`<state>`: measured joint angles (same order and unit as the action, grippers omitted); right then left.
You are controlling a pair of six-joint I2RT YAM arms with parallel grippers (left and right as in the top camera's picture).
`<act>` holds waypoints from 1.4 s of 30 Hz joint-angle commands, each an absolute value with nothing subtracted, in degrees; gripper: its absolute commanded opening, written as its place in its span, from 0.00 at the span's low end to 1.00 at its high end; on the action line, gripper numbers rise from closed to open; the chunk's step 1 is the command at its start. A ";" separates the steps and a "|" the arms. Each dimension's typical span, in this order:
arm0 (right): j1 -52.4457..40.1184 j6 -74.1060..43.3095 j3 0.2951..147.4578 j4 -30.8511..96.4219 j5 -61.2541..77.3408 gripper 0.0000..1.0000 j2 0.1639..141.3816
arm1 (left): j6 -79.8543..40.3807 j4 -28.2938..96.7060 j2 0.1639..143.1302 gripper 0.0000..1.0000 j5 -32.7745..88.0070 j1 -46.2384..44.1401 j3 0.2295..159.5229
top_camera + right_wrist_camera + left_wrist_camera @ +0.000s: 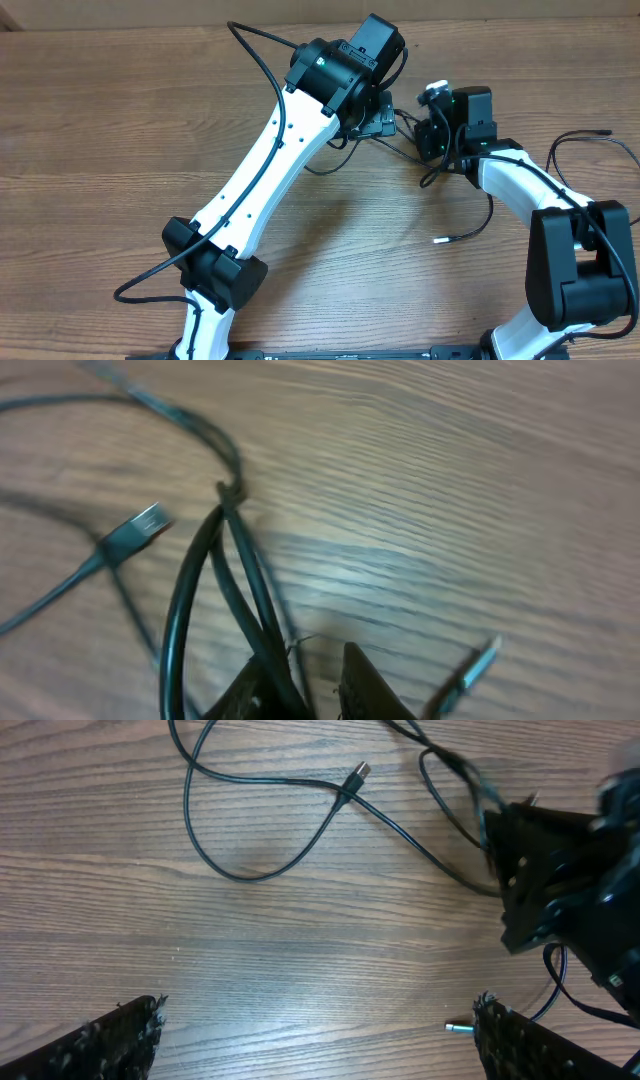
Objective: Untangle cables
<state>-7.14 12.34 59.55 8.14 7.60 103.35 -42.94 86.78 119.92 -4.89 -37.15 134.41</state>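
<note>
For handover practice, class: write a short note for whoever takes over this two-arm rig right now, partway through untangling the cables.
The left jaws stand wide open above the table, holding nothing.
The right jaws are shut on several strands of the cables, between the two arms.
One plug lies loose ahead of the left jaws; a silver-tipped plug lies apart from the tangle.
Done: a grip on the tangle.
Left: the strands are twisted together just beyond the grip; separate them.
</note>
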 commanded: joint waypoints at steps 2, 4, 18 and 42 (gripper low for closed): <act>-7.11 -3.51 59.57 7.79 -3.62 0.18 103.63 | -42.85 86.74 120.66 1.00 -4.84 -37.43 134.72; -7.11 -6.55 59.57 8.58 -7.97 0.26 103.63 | -42.87 86.74 120.66 1.00 -4.84 -37.43 134.72; -7.07 -8.62 59.59 14.35 -10.24 1.00 103.55 | -42.85 86.74 120.66 1.00 -4.84 -37.43 134.72; -6.63 -5.80 60.29 20.36 -10.46 1.00 86.74 | -42.87 86.74 120.66 0.99 -4.84 -37.43 134.72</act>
